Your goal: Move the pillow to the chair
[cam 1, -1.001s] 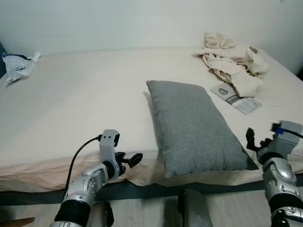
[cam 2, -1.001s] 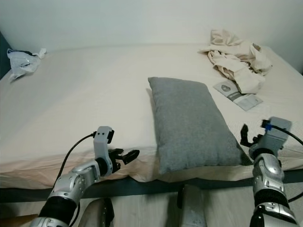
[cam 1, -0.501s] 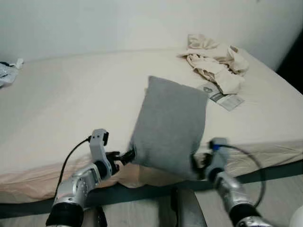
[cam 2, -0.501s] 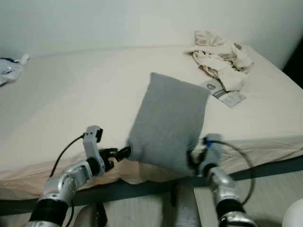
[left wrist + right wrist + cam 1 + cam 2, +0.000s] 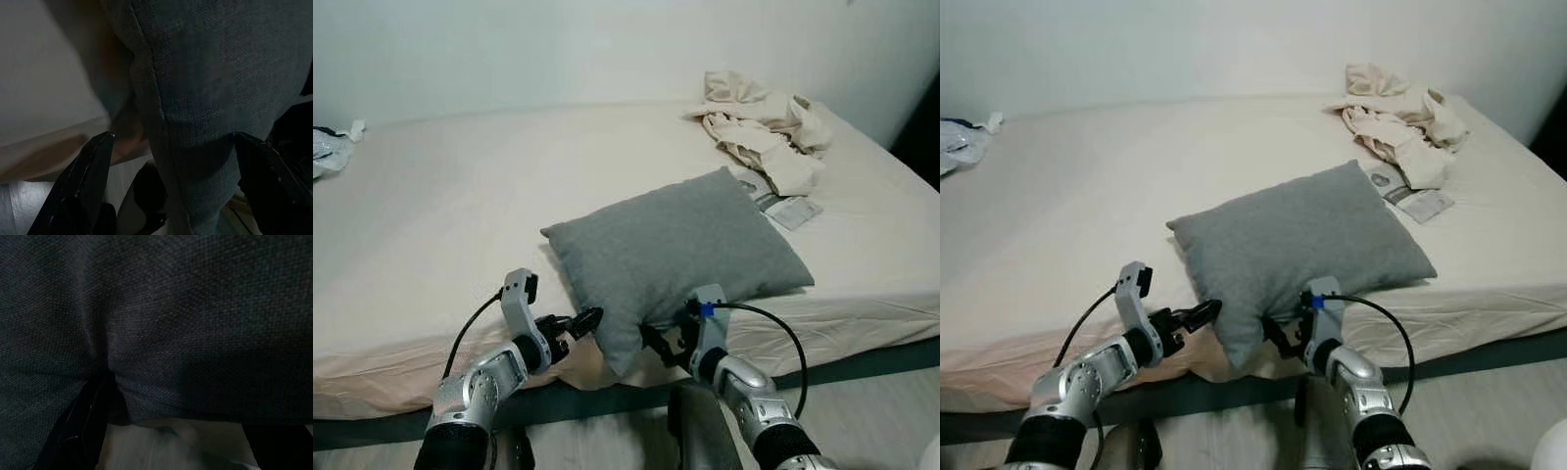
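The grey pillow (image 5: 675, 255) lies crosswise on the cream bed (image 5: 460, 215), with its near corner hanging over the bed's front edge. My left gripper (image 5: 578, 321) reaches that corner from the left. In the left wrist view its fingers (image 5: 83, 186) stand open, wide apart, and the pillow corner (image 5: 205, 98) sits between them. From the right, my right gripper (image 5: 658, 343) is pushed in under the same corner. Grey fabric (image 5: 171, 323) presses close in the right wrist view, with the spread black fingers (image 5: 83, 426) at its sides.
A crumpled cream cloth (image 5: 759, 122) and a booklet (image 5: 790, 210) lie at the bed's far right. A plastic bag (image 5: 325, 157) sits at the far left. The dark bed base (image 5: 871, 354) runs along the front above the wooden floor.
Half a second ago the pillow stood lifted on end between both grippers. It now lies flat and crosswise on the bed. The camera shifted right during the first half second.
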Robot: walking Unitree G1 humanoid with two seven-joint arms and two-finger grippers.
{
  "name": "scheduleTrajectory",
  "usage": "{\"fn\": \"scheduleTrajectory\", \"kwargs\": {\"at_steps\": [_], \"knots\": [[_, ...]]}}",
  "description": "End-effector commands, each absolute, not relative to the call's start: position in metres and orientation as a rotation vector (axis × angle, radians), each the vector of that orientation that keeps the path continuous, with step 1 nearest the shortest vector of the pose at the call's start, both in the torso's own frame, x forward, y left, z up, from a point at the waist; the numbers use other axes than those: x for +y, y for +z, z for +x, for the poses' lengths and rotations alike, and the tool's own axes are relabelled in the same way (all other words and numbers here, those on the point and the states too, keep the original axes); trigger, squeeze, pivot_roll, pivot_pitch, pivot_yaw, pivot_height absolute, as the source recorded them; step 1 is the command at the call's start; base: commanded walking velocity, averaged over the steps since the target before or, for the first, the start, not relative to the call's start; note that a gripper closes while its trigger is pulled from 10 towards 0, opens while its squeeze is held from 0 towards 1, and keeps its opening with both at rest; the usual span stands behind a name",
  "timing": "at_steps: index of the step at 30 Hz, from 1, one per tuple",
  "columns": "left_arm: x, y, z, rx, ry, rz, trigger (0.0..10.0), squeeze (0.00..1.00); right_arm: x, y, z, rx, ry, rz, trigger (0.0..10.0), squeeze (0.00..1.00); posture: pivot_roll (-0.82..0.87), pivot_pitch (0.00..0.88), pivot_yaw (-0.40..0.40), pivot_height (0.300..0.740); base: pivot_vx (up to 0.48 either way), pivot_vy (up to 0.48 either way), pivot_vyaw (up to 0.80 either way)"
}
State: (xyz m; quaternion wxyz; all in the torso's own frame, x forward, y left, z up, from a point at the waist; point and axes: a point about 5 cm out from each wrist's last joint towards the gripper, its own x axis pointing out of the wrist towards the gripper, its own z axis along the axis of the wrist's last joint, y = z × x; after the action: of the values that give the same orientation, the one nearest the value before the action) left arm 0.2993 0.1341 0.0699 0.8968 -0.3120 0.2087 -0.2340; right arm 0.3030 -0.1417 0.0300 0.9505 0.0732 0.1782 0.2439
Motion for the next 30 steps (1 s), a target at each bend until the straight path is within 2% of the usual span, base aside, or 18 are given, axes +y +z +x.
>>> {"fn": "scheduleTrajectory", "kwargs": {"at_steps": [1,4,5,7,8,11,18,19,20,21,28,29,30], "knots": [[0.136,0.066,0.297,0.432,-0.436,-0.699,10.0,0.00,-0.139,0.027,0.300,0.381,0.509,0.150,10.0,0.00,-0.04,0.117,-0.001,0.543,0.000,0.000,0.00],[0.134,0.068,0.301,0.407,-0.391,-0.788,10.0,0.00,-0.137,0.031,0.300,0.371,0.528,0.153,10.0,0.00,-0.04,0.117,0.000,0.543,0.000,0.000,0.00],[0.133,0.070,0.303,0.396,-0.375,-0.824,10.0,0.49,-0.133,0.034,0.300,0.363,0.562,0.163,10.0,0.00,-0.04,0.117,0.002,0.543,0.000,0.000,0.00],[0.132,0.071,0.304,0.389,-0.367,-0.844,10.0,0.49,-0.130,0.036,0.299,0.358,0.587,0.171,10.0,0.00,-0.04,0.117,0.002,0.543,0.000,0.000,0.00],[0.132,0.071,0.306,0.387,-0.350,-0.866,10.0,1.00,-0.124,0.039,0.297,0.352,0.639,0.186,10.0,0.00,-0.04,0.116,0.002,0.543,0.000,0.000,0.00],[0.131,0.072,0.309,0.371,-0.323,-0.907,10.0,1.00,-0.111,0.051,0.290,0.326,0.782,0.226,10.0,0.00,-0.05,0.116,0.004,0.543,0.000,0.000,0.00],[0.126,0.077,0.315,0.331,-0.332,-0.949,10.0,1.00,-0.110,0.056,0.288,0.312,0.815,0.247,10.0,0.00,-0.05,0.121,0.001,0.543,0.000,0.000,0.00],[0.116,0.079,0.318,0.312,-0.349,-0.963,10.0,0.85,-0.113,0.055,0.287,0.320,0.809,0.252,10.0,0.00,-0.05,0.124,-0.003,0.543,0.000,0.000,0.00],[0.110,0.080,0.320,0.309,-0.366,-0.967,10.0,0.20,-0.114,0.054,0.287,0.326,0.806,0.252,10.0,0.00,-0.05,0.124,-0.003,0.543,0.000,0.000,0.00],[0.105,0.082,0.321,0.309,-0.380,-0.970,10.0,0.00,-0.114,0.054,0.287,0.331,0.808,0.252,10.0,0.00,-0.05,0.124,-0.003,0.543,0.000,0.000,0.00],[0.086,0.090,0.323,0.317,-0.459,-0.980,10.0,0.00,-0.116,0.050,0.280,0.377,0.828,0.225,10.0,0.00,-0.06,0.125,-0.002,0.543,0.000,0.000,0.00],[0.082,0.089,0.323,0.341,-0.465,-0.970,3.1,0.00,-0.118,0.045,0.277,0.400,0.824,0.207,10.0,0.00,-0.06,0.125,-0.002,0.543,0.000,0.000,0.00],[0.080,0.086,0.323,0.354,-0.455,-0.963,0.0,0.00,-0.122,0.041,0.275,0.418,0.799,0.194,10.0,0.00,-0.05,0.128,-0.002,0.543,0.000,0.000,0.00]]}}
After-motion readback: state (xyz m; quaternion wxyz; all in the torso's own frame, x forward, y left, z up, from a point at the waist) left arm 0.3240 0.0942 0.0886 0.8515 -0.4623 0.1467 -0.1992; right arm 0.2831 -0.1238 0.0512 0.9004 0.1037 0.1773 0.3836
